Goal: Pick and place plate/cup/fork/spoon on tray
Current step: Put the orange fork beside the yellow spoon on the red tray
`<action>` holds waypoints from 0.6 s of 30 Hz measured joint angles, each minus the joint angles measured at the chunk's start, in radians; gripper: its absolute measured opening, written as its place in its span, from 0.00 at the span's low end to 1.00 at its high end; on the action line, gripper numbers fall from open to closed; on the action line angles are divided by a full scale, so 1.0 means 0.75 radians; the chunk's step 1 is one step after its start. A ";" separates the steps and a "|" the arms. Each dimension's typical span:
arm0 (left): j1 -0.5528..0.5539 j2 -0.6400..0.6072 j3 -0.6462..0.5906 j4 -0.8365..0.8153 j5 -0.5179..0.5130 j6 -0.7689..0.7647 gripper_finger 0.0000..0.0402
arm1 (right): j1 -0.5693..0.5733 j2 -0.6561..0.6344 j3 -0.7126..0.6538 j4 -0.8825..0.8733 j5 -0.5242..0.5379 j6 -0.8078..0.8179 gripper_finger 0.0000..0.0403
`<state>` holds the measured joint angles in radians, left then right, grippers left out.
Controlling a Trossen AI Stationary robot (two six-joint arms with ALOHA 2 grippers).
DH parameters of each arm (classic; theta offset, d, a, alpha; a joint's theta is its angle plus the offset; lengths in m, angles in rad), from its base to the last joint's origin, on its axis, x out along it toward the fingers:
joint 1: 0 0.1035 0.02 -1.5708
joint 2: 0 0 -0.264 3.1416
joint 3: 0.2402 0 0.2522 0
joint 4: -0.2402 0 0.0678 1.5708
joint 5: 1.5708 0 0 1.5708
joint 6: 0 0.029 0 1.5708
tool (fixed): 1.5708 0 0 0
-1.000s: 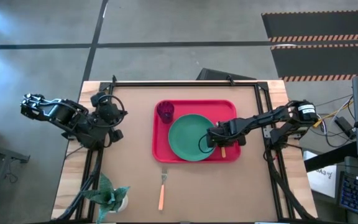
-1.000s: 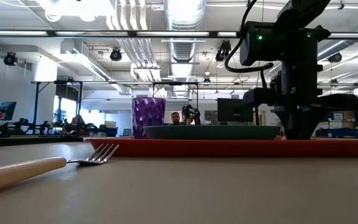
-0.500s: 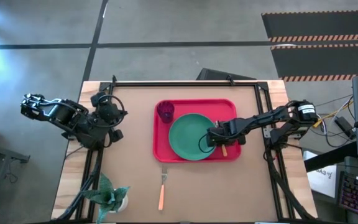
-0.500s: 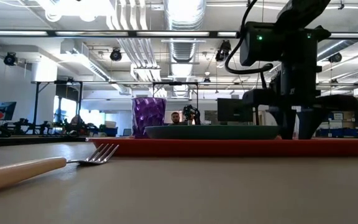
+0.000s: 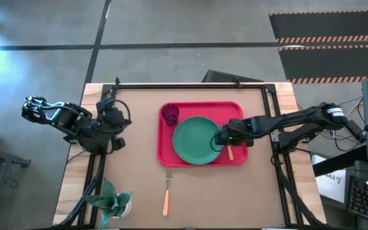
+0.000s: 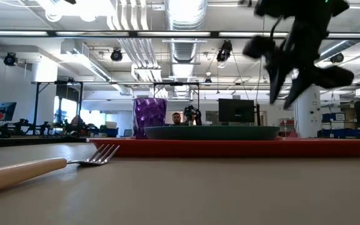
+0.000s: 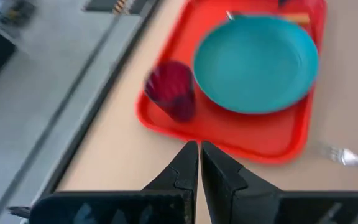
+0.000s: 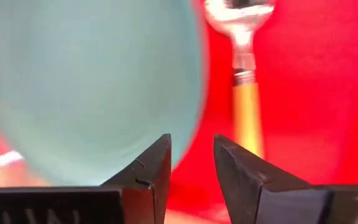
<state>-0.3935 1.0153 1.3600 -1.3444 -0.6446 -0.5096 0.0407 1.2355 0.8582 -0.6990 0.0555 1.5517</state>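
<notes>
Right end effector (image 5: 221, 138) w/ jaws part open, empty, above the tray (image 5: 235, 110) at plate's (image 5: 199, 140) 3 o'clock rim beside spoon (image 5: 230, 153) lying there, apparently set down; fork (image 5: 167, 193) waits on desk at 6.

A tan table (image 5: 190, 191) with a black frame stands on a grey concrete floor (image 5: 171, 25) crossed by dark seams. A black mat (image 5: 328, 48) with orange and white hazard stripes lies on the floor beyond the table's far right corner. A pale green plant (image 5: 110, 201) in a pot sits at the near left corner. Across the table, the room is a large open hall: long strip lights (image 6: 105, 34) and silver air ducts (image 6: 183, 25) run under the ceiling, black spotlights (image 6: 10, 59) hang down, and a dark screen (image 6: 236, 111) stands in the distance, with a person (image 6: 177, 118) seated far back.
</notes>
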 joint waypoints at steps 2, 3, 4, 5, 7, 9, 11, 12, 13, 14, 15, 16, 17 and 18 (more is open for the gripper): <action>0.000 0.003 -0.056 0.002 0.067 -0.014 0.00 | 0.044 -0.064 0.032 0.056 0.062 -0.042 0.24; 0.000 0.004 -0.094 0.002 0.099 -0.036 0.00 | 0.073 -0.090 0.059 0.104 0.121 -0.089 0.22; 0.000 0.008 -0.137 0.004 0.130 -0.065 0.00 | 0.105 -0.113 0.089 0.157 0.187 -0.149 0.20; -0.001 0.016 -0.184 0.019 0.170 -0.100 0.00 | 0.140 -0.130 0.127 0.206 0.256 -0.224 0.17; -0.005 0.037 -0.286 0.089 0.266 -0.154 0.00 | 0.210 -0.147 0.217 0.278 0.382 -0.397 0.11; -0.022 0.070 -0.385 0.228 0.377 -0.217 0.00 | 0.273 -0.145 0.325 0.294 0.480 -0.558 0.05; -0.052 0.109 -0.470 0.445 0.459 -0.251 0.00 | 0.320 -0.130 0.433 0.285 0.520 -0.702 0.03; -0.072 0.135 -0.504 0.568 0.476 -0.256 0.00 | 0.334 -0.119 0.485 0.281 0.519 -0.771 0.03; -0.096 0.170 -0.532 0.700 0.477 -0.257 0.00 | 0.348 -0.107 0.532 0.276 0.518 -0.837 0.02; -0.116 0.207 -0.554 0.833 0.474 -0.258 0.00 | 0.360 -0.094 0.579 0.263 0.511 -0.901 0.02; -0.134 0.253 -0.567 0.940 0.462 -0.276 0.00 | 0.369 -0.084 0.623 0.246 0.502 -0.951 0.02; -0.145 0.305 -0.570 1.010 0.453 -0.309 0.00 | 0.374 -0.070 0.666 0.222 0.489 -0.989 0.02; -0.154 0.358 -0.569 1.055 0.445 -0.351 0.00 | 0.377 -0.059 0.712 0.196 0.480 -1.024 0.02; -0.165 0.416 -0.561 1.065 0.434 -0.401 0.00 | 0.377 -0.051 0.752 0.165 0.469 -1.056 0.02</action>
<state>-0.5172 1.3269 0.9395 -0.5460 -0.3188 -0.8101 0.3237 1.1975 1.4223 -0.5754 0.4073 0.7594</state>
